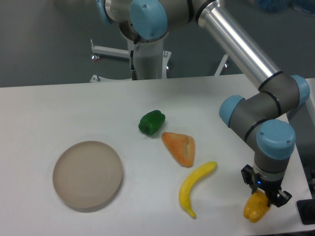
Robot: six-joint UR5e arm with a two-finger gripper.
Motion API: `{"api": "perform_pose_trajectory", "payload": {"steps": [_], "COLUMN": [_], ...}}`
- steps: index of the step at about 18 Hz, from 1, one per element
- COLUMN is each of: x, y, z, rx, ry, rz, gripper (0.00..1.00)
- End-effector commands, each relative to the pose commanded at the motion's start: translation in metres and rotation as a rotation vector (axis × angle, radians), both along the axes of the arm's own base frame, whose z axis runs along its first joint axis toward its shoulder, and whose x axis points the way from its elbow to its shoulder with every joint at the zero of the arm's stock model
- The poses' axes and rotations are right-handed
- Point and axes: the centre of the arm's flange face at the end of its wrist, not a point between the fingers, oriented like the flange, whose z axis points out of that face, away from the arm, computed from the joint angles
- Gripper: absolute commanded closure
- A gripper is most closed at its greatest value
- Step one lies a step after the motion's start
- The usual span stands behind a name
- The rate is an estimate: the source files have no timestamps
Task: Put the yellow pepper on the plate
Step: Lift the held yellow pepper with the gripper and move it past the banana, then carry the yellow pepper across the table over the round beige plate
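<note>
The yellow pepper is a small lumpy yellow-orange piece near the table's front right corner. My gripper points down right over it, with its black fingers at the pepper's top; the fingers look closed around it, but whether the pepper rests on the table or is lifted does not show. The plate is a round beige dish at the front left of the table, far from the gripper, with nothing on it.
A long yellow banana lies left of the gripper. An orange wedge-shaped piece and a green pepper lie mid-table. The arm's base stands at the back. The table's right edge is close to the gripper.
</note>
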Motion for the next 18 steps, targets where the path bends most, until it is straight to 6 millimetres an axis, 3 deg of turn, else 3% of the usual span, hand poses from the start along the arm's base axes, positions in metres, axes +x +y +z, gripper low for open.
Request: {"api": "perform_pose_trajectory", "payload": {"steps": [3,9,11,13,16,18], "x": [0.003,0.054,0.09,0.119,0.18,0.22], "y": [0.001,0.013,0.022,0.014,0.012,0.022], "z": [0.0,0.015,0.022,0.034,0.054,0.059], "rx": [0.002,0.001,-0.01,-0.051,-0.074,-0.076], "ry": [-0.003,-0.047,-0.079,-0.116,-0.153,-0.171], "rz": [0.004,0.062,0.101,0.119,0.181,0.252], "gripper": [0.54,0.54,0.54,0.54,0.54,0.54]}}
